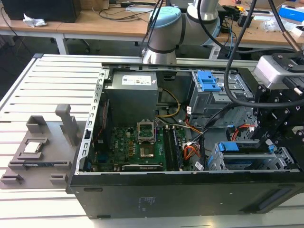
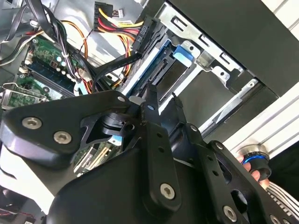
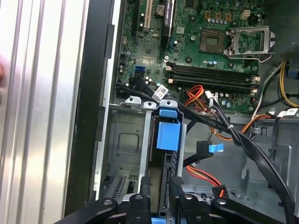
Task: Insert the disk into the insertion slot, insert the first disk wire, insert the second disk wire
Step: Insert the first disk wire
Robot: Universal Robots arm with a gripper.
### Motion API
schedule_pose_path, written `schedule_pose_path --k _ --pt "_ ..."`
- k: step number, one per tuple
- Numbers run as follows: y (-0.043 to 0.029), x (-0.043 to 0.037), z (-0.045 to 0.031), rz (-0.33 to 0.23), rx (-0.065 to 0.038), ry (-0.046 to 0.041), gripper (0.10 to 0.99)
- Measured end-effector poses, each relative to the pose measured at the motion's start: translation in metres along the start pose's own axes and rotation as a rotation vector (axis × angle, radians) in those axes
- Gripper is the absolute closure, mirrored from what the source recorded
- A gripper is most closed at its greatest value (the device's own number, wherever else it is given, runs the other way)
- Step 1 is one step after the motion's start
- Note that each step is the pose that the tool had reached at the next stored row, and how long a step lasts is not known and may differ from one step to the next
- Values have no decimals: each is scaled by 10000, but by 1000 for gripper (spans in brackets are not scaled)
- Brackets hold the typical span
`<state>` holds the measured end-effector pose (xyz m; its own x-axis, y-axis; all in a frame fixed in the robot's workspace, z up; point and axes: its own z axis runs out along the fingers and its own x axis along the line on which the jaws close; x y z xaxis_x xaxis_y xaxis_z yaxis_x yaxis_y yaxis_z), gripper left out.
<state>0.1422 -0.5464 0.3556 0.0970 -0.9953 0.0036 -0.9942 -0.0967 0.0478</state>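
We see the disk [image 3: 168,135] seated in the insertion slot [image 3: 122,140], an empty bay away from the computer case's [image 1: 142,199] side wall. The hand [image 3: 160,184] is poised at the disk's edge; we cannot tell its grip.

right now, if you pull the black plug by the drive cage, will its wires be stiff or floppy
Probably floppy: the red and yellow wires curve loosely. The plug looks like hard plastic, so likely rigid and light.

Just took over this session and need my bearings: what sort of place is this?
Probably a robotics or electronics lab: an open computer case sits on a slotted metal table, with cluttered wooden workbenches behind it.
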Motion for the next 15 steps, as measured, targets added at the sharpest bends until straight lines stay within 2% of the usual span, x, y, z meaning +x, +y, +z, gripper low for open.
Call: schedule_pose_path --k 4,11,15 --pt "4 -1 -130 -8 0 0 784" --pt "4 -4 -136 -8 0 0 784" --pt "-7 -69 -136 -33 0 0 784"
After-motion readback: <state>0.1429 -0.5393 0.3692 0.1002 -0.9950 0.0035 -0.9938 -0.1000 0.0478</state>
